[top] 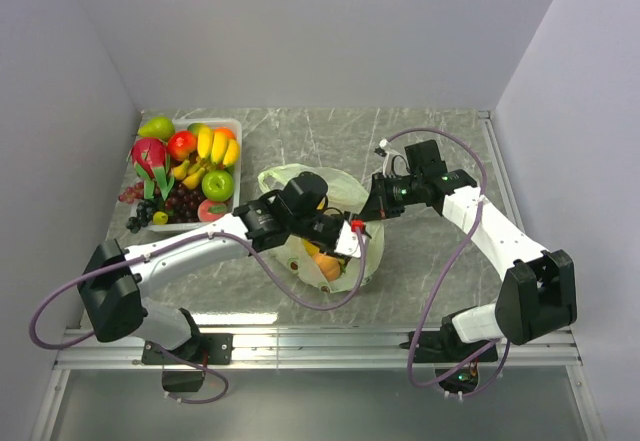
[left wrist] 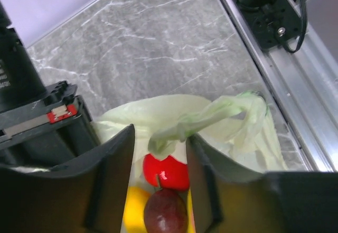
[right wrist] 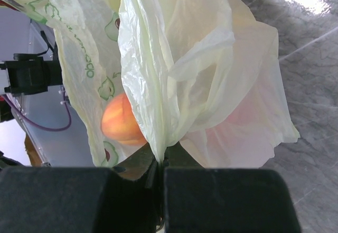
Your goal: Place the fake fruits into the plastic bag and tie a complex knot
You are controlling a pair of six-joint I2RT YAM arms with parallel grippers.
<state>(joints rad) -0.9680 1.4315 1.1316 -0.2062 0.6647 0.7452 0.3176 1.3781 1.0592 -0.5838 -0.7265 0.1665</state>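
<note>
From above, the plastic bag is lying on the surface, right of the tray of fake fruits. The left wrist view is showing the left gripper half-open astride the bag's twisted rim. The right wrist view is showing the right gripper pinching the film shut.

The left arm and right arm share white links between chunky black joints (the shoulder housings are bulkiest), each trailed by a thin purple cable. The left claw and right claw have flat matte-black fingers. A red label marks the left wrist.
</note>
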